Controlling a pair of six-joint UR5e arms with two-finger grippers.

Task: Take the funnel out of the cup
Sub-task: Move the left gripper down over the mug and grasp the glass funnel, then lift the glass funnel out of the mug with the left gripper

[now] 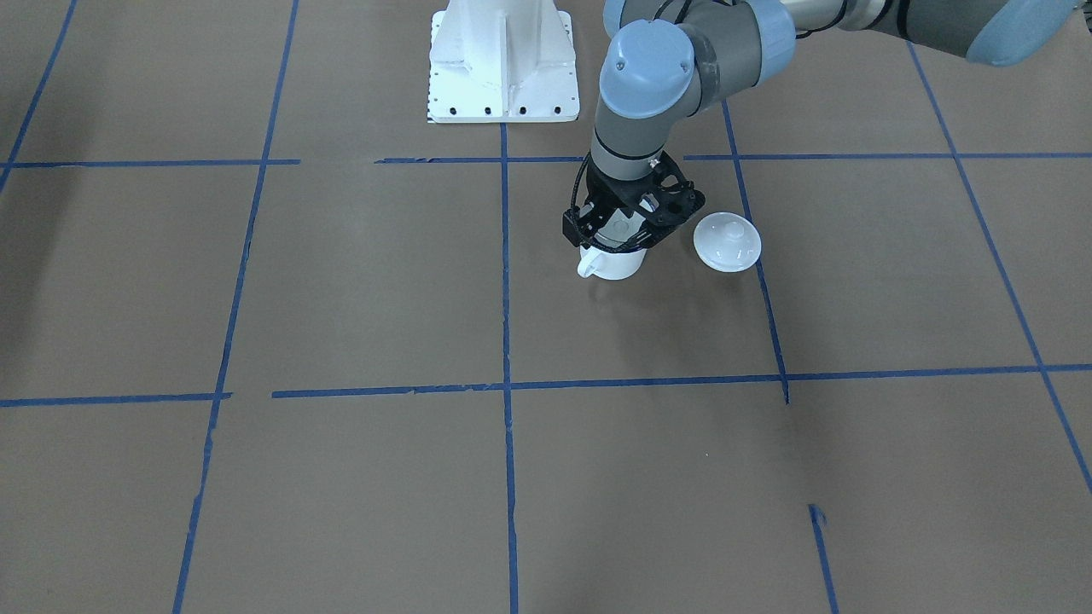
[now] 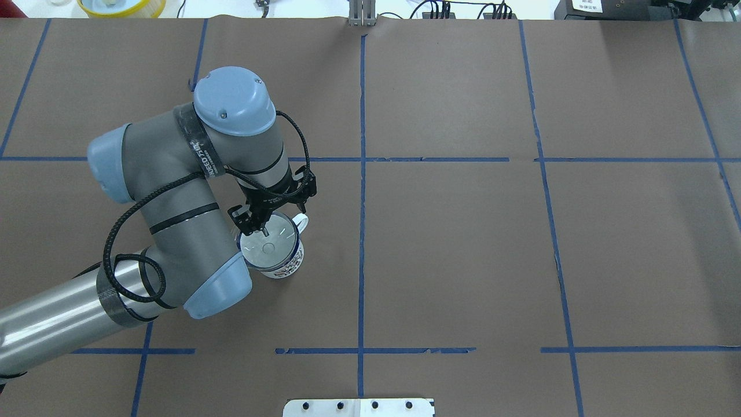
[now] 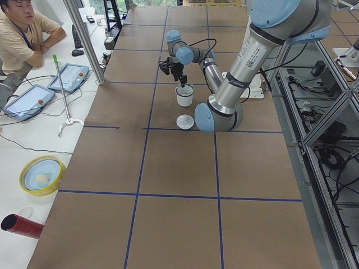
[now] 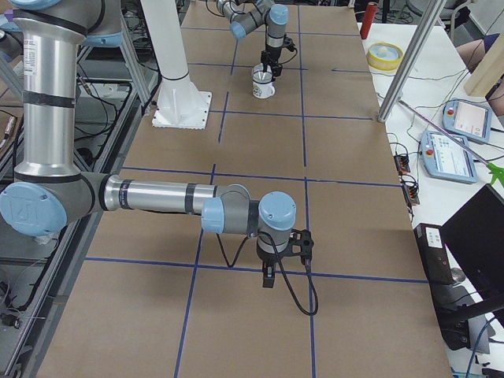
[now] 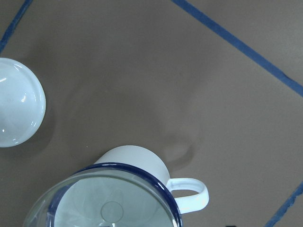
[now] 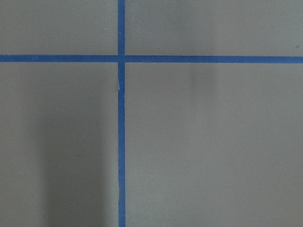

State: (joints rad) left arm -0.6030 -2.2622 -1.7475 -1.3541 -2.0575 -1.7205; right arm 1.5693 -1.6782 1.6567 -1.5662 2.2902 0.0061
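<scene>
The white cup (image 2: 288, 268) with a dark blue rim stands on the brown table, its handle (image 2: 300, 219) pointing away from the robot. The clear funnel (image 2: 269, 248) sits in its mouth. In the left wrist view the funnel (image 5: 109, 208) rests inside the cup (image 5: 137, 161). My left gripper (image 2: 255, 229) points down at the funnel's far-left rim. Its thin fingers are wide apart, one on each side of the rim, and the funnel is still seated. My right gripper (image 4: 268, 279) hangs low over bare table far from the cup. It is open.
A white domed lid with a knob (image 1: 727, 241) lies on the table beside the cup, also seen in the left wrist view (image 5: 16, 109). The white robot base (image 1: 503, 60) stands behind. Beside the table are a person (image 3: 22, 39), tablets and a yellow bowl (image 3: 40, 175).
</scene>
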